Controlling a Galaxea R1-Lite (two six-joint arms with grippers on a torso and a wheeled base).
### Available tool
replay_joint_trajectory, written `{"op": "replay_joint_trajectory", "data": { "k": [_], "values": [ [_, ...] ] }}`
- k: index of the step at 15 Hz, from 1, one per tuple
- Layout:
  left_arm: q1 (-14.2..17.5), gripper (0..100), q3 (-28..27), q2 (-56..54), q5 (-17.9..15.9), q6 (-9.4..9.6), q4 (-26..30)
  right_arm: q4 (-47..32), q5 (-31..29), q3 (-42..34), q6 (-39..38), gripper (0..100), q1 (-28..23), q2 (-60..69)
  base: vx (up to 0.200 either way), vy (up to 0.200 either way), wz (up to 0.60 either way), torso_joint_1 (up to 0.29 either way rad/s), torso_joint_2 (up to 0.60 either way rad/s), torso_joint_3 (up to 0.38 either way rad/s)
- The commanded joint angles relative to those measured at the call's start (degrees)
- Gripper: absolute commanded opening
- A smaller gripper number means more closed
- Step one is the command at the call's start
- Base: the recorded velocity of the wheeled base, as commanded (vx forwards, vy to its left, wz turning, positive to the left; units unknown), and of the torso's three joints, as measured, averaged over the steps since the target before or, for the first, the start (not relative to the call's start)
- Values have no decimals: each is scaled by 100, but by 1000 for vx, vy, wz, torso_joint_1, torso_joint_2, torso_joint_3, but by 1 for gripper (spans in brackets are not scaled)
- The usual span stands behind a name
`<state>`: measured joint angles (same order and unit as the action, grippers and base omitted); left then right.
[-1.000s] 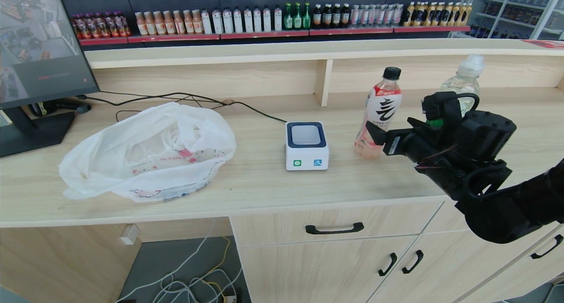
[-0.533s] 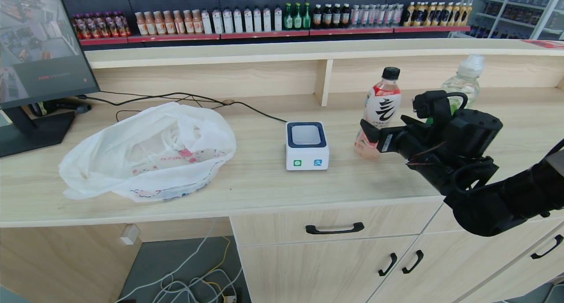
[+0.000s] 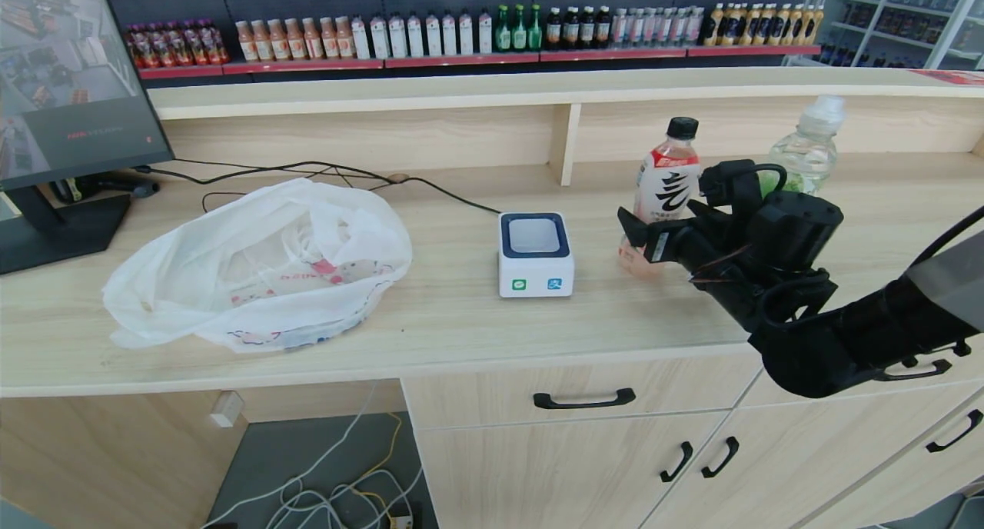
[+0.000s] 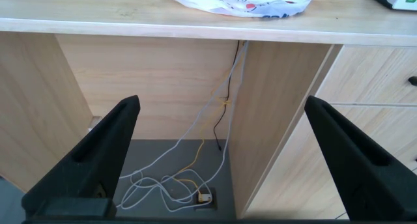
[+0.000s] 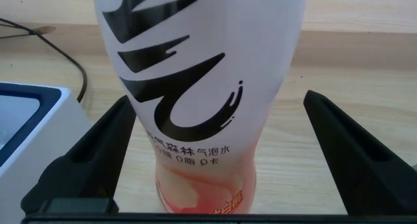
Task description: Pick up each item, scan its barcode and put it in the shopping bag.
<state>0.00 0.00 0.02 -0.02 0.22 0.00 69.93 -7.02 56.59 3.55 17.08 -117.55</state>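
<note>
At the right of the head view, my right gripper (image 3: 642,235) has slid leftward over the last second, up to the pink-tinted plastic drink bottle with the black cap (image 3: 667,177). Its jaws are spread, one on each side of the bottle's lower body with gaps showing, so I judge the grasp comes next. The bottle stands upright on the pale wooden counter (image 3: 461,314), just right of the white scanner box (image 3: 535,254), long axis vertical, cap up. My left gripper (image 4: 221,152) hangs spread wide in front of the counter.
</note>
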Motion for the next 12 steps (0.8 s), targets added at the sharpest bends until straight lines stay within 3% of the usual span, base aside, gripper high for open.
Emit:
{"op": "replay_joint_trajectory", "data": {
  "k": [1, 12],
  "values": [
    [-9, 100, 0, -2, 2, -4, 0, 4, -1, 177, 14, 100, -3, -163, 0, 0, 0, 0, 0, 0],
    [0, 100, 0, -2, 2, -4, 0, -58, 17, 801, 155, 100, -12, -268, 0, 0, 0, 0, 0, 0]
  ]
}}
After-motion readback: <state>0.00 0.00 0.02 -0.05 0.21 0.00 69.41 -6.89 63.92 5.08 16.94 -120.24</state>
